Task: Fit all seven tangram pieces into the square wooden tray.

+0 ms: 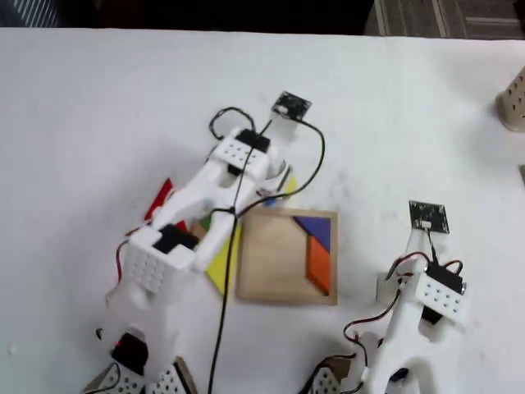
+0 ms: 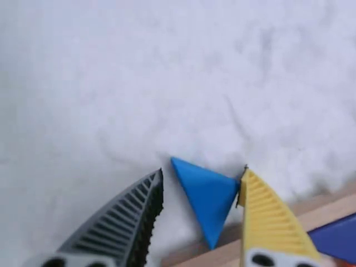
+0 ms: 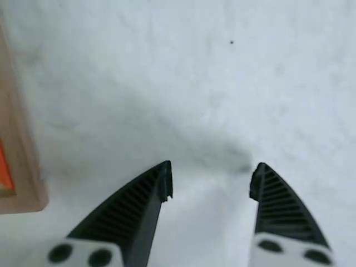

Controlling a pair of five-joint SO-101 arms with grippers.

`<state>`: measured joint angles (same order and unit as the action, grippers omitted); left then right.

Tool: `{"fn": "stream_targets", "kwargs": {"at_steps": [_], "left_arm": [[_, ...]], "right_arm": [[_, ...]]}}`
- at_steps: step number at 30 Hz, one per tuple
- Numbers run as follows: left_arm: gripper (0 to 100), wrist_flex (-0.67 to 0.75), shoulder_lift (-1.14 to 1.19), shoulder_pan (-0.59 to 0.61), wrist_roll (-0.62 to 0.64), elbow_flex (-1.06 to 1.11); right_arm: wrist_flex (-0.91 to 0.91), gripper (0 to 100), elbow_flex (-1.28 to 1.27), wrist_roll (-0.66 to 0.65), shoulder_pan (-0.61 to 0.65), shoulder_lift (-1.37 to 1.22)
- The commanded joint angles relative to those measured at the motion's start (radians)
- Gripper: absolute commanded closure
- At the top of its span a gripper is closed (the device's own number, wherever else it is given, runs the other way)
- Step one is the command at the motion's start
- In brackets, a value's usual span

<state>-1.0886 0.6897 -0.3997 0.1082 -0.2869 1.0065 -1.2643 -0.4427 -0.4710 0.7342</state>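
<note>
Spread wide, the left end effector (image 2: 201, 171) straddles the small blue triangle (image 2: 207, 194), its yellow finger touching the piece, likely readying a pinch. The triangle lies on the desk (image 2: 167, 83) just outside the wooden tray (image 2: 334, 207), at its 11 o'clock corner. At the tray's 4 o'clock the right end effector (image 3: 210, 181) hangs spread over bare desk, probably keeping clear.

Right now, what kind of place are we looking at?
Likely a robotics lab or hobby bench. A white table carries the left arm and right arm, both with exposed wiring, and a wooden tray holds coloured tangram pieces.
</note>
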Motion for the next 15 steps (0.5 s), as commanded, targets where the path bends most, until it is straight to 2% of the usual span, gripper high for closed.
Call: {"fn": "stream_targets", "kwargs": {"at_steps": [1, 6, 15], "left_arm": [[76, -0.020, 0.007, 0.012, 0.011, -0.092], [76, -0.057, 0.031, 0.012, 0.026, -0.133], [76, -0.110, 0.035, 0.012, 0.356, -0.132]], "right_arm": [[-0.012, 77.2, 0.005, -0.011, -0.004, 0.027], [-0.012, 77.2, 0.005, -0.011, -0.004, 0.027], [-0.013, 77.2, 0.005, -0.011, 0.024, 0.027]]}}
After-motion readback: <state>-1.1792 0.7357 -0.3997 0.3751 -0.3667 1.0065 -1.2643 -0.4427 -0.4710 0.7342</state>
